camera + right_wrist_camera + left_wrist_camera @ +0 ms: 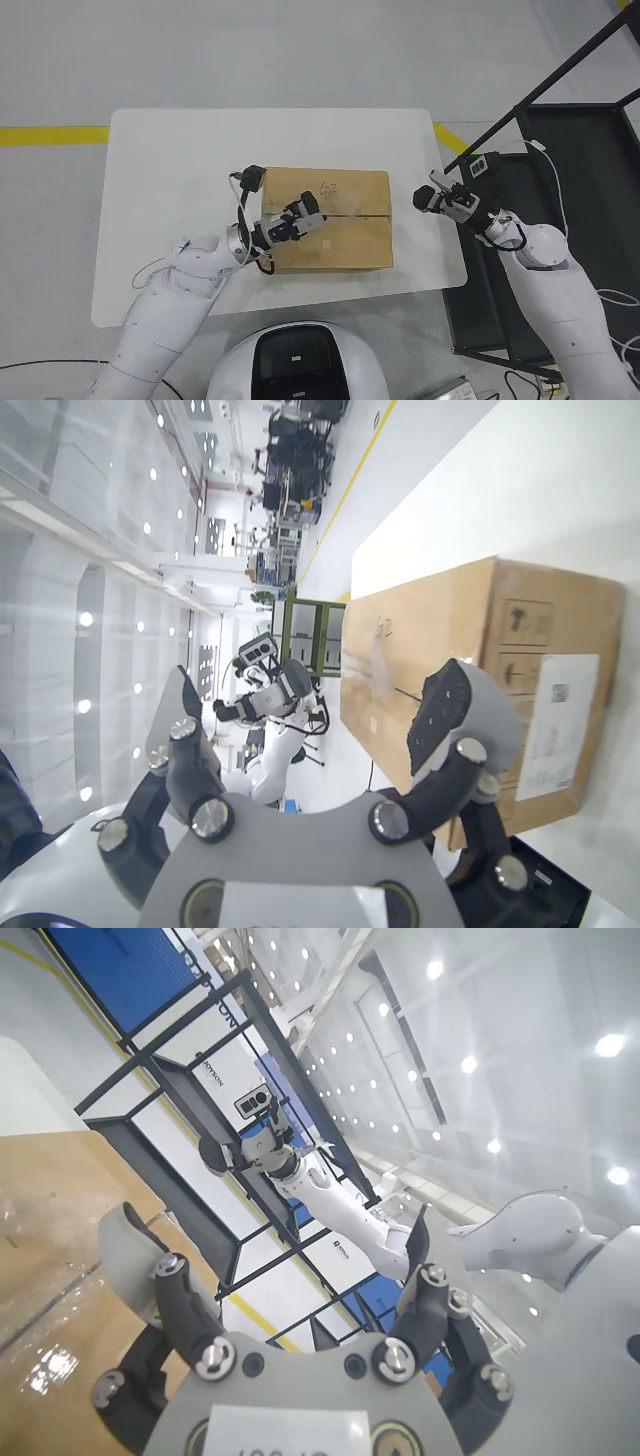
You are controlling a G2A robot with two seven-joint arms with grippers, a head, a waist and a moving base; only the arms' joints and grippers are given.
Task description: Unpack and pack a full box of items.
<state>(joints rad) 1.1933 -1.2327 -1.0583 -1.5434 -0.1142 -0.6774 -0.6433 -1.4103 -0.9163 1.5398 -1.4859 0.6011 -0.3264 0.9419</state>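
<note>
Not much to read here, honestly. The cardboard box [325, 245] is carrying a short handwritten scribble [385, 626] on its top. It's two characters, too loose to call for sure. Its end face is showing printed handling symbols [525, 622] and a white label [557, 725] with a small dark code and tiny lines that are blurring out. A white sticker [290, 1430] on the grey wrist plate [310, 1378] is getting cut off mid-digits. A white panel [212, 1073] in the room behind is wearing a logo word.

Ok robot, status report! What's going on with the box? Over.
Left tool open, over the box top. Right tool open, off the box's end, empty. Box shut, tape on its seam. Nothing in the way.
</note>
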